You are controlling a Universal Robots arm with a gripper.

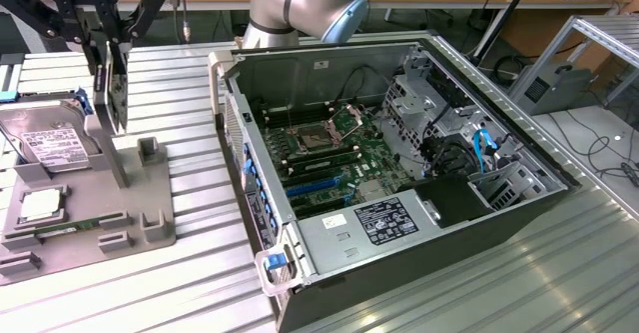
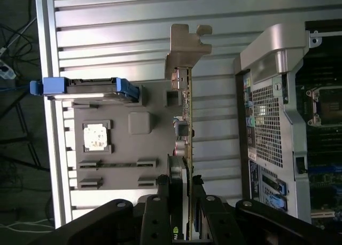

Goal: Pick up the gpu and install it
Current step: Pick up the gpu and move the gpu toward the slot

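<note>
My gripper (image 2: 185, 182) is closed on the gpu (image 2: 187, 133) - one of my fingers (image 2: 160, 205) sits on each flat side of the card, which I see edge-on in the wrist view. The card's silver bracket (image 2: 187, 47) is at the end farthest from my grip.

In the exterior view the gpu (image 1: 118, 107) hangs upright beneath my gripper (image 1: 112, 62), over the back part of the grey parts tray (image 1: 150, 228) on that view's left. The card looks raised off the tray, though I cannot tell for certain that its lower edge is free of the tray's posts.

Just beside the card on the tray are the hard drive (image 1: 45, 142) with its white label, leaning in its own cradle, and nearer the front the square processor chip (image 1: 40, 206).

Well apart, on the exterior view's right, the open computer case (image 1: 499, 198) lies on the ribbed metal table (image 1: 200, 288). Its motherboard (image 1: 334, 157) is exposed, and the power supply (image 1: 375, 222) sits at the near end.

So I judge the pick-up part done or all but done - the card is in my grasp. The install part is not: the gpu is outside the case, and none of it is near the motherboard.
</note>
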